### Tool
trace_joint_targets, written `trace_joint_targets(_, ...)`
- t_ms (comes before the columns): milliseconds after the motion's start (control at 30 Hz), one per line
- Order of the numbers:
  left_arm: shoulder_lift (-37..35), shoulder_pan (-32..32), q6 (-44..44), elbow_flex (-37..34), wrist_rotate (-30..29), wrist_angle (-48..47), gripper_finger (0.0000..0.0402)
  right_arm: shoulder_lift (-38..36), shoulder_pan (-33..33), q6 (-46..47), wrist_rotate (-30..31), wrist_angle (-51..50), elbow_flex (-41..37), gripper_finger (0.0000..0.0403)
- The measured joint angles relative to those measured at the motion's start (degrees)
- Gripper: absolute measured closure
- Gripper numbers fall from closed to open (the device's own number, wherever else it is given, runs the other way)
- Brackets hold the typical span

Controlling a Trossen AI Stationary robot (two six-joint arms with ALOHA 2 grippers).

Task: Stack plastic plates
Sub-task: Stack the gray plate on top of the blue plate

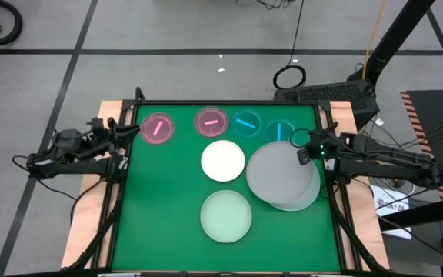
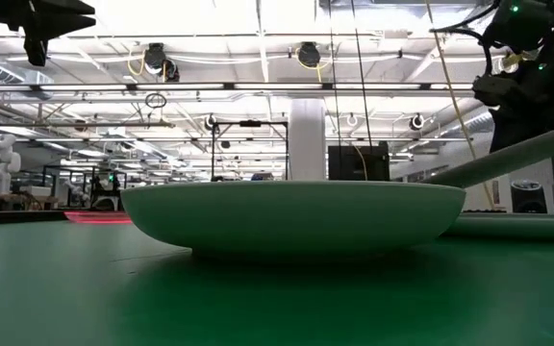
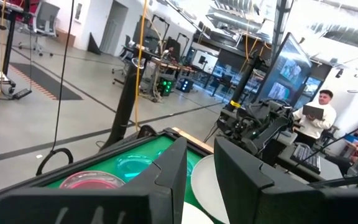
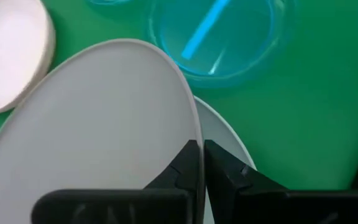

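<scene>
The right gripper (image 4: pixel 202 163) has its jaws clamped on the rim of the grey plate (image 1: pixel 281 172), tilted over another light grey plate (image 1: pixel 308 198) at the bench's right side. Next it probably needs lowering and centring before release. The left gripper (image 1: pixel 121 131) waits at the bench's left edge, jaws apart.

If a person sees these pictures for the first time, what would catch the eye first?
Probably the grey plate, held tilted at its rim by the right gripper over another light grey plate on the right of the green mat. Next, the row of small translucent plates along the far edge: two pink plates and two blue plates. The left gripper waits at the left edge.
</scene>
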Motion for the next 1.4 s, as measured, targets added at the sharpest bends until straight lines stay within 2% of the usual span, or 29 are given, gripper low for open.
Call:
trace_joint_targets(133,0.0,0.0,0.2,0.0,0.0,0.0,0.0314,0.0,0.0,1.1,0.0,-1.6,0.0,0.0378)
trace_joint_targets(367,0.0,0.0,0.3,0.0,0.0,0.0,0.0314,0.0,0.0,1.5,1.6,-3.4,0.0,0.0319)
trace_joint_targets(500,0.0,0.0,0.3,0.0,-0.1,0.0,0.0314,0.0,0.0,1.6,1.5,-2.2,0.0,0.0298)
trace_joint_targets(633,0.0,0.0,0.2,0.0,-1.5,0.0,0.0314,0.0,0.2,-0.1,1.3,4.1,0.0,0.0295)
trace_joint_targets(867,0.7,0.0,0.2,0.0,-7.8,0.2,0.0314,2.6,0.2,-9.8,1.3,18.4,0.1,0.0310)
trace_joint_targets(1067,8.2,0.0,0.3,0.0,-13.6,4.7,0.0314,9.9,0.2,-16.5,1.2,26.4,0.1,0.0327)
trace_joint_targets(1200,16.5,0.1,2.8,0.0,-14.1,13.3,0.0314,16.5,0.2,-20.0,1.0,31.4,0.1,0.0337)
trace_joint_targets(1400,26.6,0.1,5.2,0.0,-14.1,21.2,0.0314,23.9,0.5,-21.1,-8.9,34.9,0.1,0.0350)
